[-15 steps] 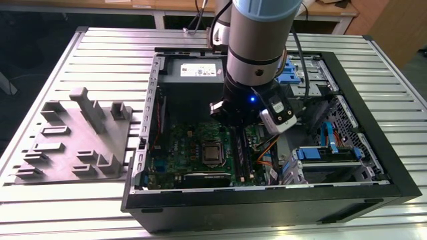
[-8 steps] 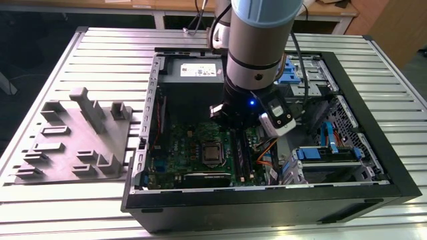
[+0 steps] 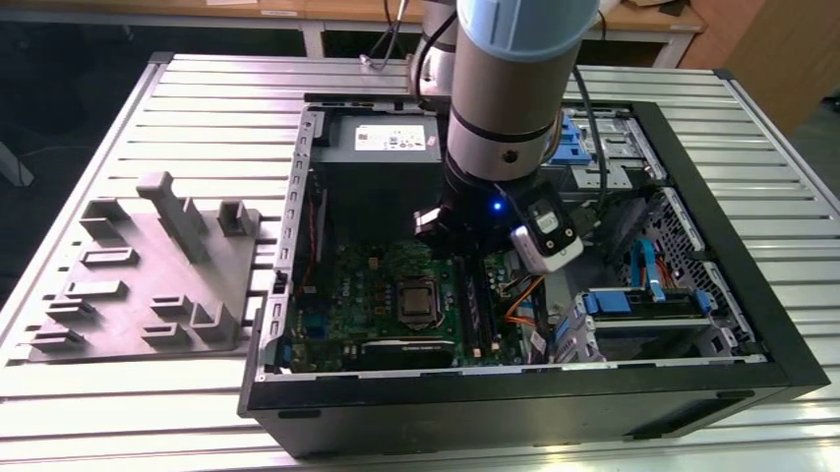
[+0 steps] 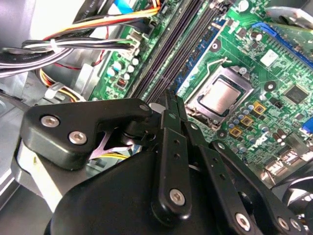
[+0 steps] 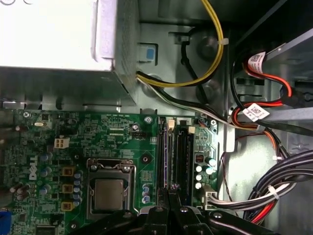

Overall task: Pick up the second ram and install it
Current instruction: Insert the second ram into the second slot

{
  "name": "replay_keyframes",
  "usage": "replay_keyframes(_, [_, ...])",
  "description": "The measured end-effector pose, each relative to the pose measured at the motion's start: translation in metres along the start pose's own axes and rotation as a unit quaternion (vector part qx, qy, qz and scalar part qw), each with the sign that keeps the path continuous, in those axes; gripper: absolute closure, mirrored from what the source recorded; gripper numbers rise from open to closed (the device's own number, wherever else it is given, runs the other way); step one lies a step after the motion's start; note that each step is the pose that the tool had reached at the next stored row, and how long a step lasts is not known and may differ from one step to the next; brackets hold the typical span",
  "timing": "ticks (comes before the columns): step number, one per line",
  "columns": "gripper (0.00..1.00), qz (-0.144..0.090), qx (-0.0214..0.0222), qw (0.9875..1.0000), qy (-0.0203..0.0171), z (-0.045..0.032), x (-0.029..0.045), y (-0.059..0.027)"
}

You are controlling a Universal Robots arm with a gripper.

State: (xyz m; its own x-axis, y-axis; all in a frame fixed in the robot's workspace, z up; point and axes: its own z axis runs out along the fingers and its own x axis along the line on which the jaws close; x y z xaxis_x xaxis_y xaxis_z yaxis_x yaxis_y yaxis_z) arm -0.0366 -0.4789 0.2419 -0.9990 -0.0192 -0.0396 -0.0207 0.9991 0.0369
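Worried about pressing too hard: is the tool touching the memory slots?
Cannot tell. In the second wrist view the tool overlaps the memory slots, with neither contact nor gap plain.

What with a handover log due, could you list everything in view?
Ribbed metal table: one, silver, under everything.
Moulded fixture tray: one, grey, exterior view's left.
Open computer case: one, black, on table.
Square motherboard: one, green, inside case.
Processor socket: one, silver, on motherboard.
Boxy power supply: one, silver, beside motherboard.
Thin memory stick: one sure, dark blue, slotted below gripper.
Cables: many, yellow, black, red, in case.
Drive caddies: two, blue, exterior view's right.
Robot arm: one, grey, above case.
Gripper: one, black, shut, over memory slots.
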Motion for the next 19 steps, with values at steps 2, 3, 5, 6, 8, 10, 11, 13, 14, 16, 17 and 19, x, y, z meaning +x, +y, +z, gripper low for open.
replay_keyframes(2, [0.89,0.000,0.0000,1.0000,0.0003,0.0002,-0.0016,-0.0010])
replay_keyframes(3, [0.89,0.000,0.0000,1.0000,0.0003,0.0006,-0.0018,-0.0013])
replay_keyframes(5, [0.89,0.000,0.0001,1.0000,0.0003,0.0015,-0.0017,-0.0016])
replay_keyframes(6, [0.89,0.000,0.0005,1.0000,0.0004,0.0016,-0.0017,-0.0017])
replay_keyframes(8, [0.89,0.000,0.0014,1.0000,0.0005,0.0017,-0.0018,-0.0018])
replay_keyframes(10, [0.89,0.000,0.0015,1.0000,0.0004,0.0020,-0.0017,-0.0026])
replay_keyframes(11, [0.89,0.000,0.0016,1.0000,0.0004,0.0021,-0.0017,-0.0029])
replay_keyframes(13, [0.89,0.000,0.0018,1.0000,0.0004,0.0023,-0.0017,-0.0037])
replay_keyframes(14, [0.89,0.000,0.0018,1.0000,0.0004,0.0025,-0.0017,-0.0041])
replay_keyframes(16, [0.89,0.000,0.0021,1.0000,0.0004,0.0027,-0.0017,-0.0044])
replay_keyframes(17, [0.89,0.000,0.0022,1.0000,0.0004,0.0027,-0.0017,-0.0044])
replay_keyframes(19, [0.89,0.000,0.0022,1.0000,0.0004,0.0026,-0.0017,-0.0045])
